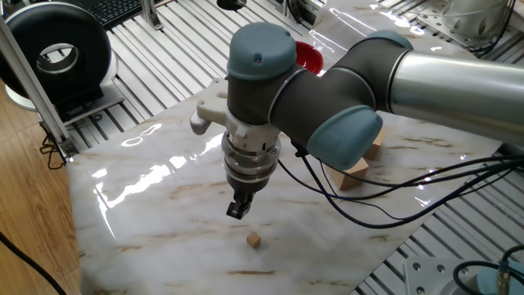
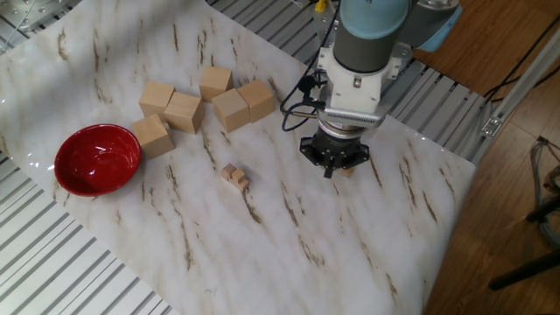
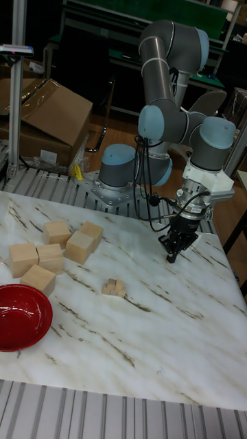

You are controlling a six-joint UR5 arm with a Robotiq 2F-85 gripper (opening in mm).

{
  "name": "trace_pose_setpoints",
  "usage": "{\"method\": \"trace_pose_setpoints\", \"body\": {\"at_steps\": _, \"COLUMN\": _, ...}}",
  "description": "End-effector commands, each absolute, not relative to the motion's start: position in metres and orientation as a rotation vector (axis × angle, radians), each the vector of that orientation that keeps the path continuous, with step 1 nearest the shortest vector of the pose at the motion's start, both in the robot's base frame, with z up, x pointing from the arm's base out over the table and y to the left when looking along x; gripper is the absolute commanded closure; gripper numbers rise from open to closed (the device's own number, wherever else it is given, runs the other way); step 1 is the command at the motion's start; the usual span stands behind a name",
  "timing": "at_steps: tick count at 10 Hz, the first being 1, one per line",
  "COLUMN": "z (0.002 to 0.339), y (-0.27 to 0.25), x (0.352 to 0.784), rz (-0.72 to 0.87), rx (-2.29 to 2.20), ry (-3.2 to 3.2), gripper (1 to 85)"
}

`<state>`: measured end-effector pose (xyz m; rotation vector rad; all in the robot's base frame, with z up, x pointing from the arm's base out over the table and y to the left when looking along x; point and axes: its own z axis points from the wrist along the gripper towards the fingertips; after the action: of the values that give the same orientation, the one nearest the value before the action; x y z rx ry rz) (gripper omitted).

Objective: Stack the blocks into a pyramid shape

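Gripper (image 1: 237, 211) of ours hovers just above a lone cube (image 1: 255, 240), low in frame; we cannot tell its opening

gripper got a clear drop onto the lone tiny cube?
Probably yes. The gripper hangs just above the marble, close beside the lone cube, with only bare tabletop between them. The small pile and big blocks sit well away.

Grey arm (image 1: 426, 70), blue caps, black cables
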<state>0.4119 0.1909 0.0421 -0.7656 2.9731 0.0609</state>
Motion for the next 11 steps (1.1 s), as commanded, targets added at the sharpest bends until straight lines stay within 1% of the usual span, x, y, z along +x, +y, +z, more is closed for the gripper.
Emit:
{"method": "trace_pose_setpoints", "body": {"at_steps": 1, "z": 0.043, "y": 0.195, "x": 0.407, "rz": 0.097, "rx": -0.712, "ry": 3.002, "gripper": 84.7}}
{"method": "trace_pose_setpoints", "body": {"at_steps": 2, "z": 0.045, "y": 0.192, "x": 0.409, "rz": 0.078, "rx": -0.684, "ry": 3.004, "gripper": 84.7}}
{"method": "trace_pose_setpoints", "body": {"at_steps": 5, "z": 0.055, "y": 0.212, "x": 0.407, "rz": 0.199, "rx": -0.509, "ry": 3.014, "gripper": 84.7}}
{"method": "trace_pose_setpoints", "body": {"at_steps": 6, "z": 0.056, "y": 0.215, "x": 0.406, "rz": 0.209, "rx": -0.451, "ry": 3.025, "gripper": 84.7}}
{"method": "trace_pose_setpoints", "body": {"at_steps": 9, "z": 0.047, "y": 0.202, "x": 0.404, "rz": 0.163, "rx": -0.248, "ry": 3.059, "gripper": 84.7}}
{"method": "trace_pose_setpoints", "body": {"at_steps": 10, "z": 0.044, "y": 0.196, "x": 0.409, "rz": 0.138, "rx": -0.251, "ry": 3.039, "gripper": 80.0}}
{"method": "trace_pose_setpoints", "body": {"at_steps": 11, "z": 0.044, "y": 0.2, "x": 0.411, "rz": 0.164, "rx": -0.207, "ry": 3.034, "gripper": 72.7}}
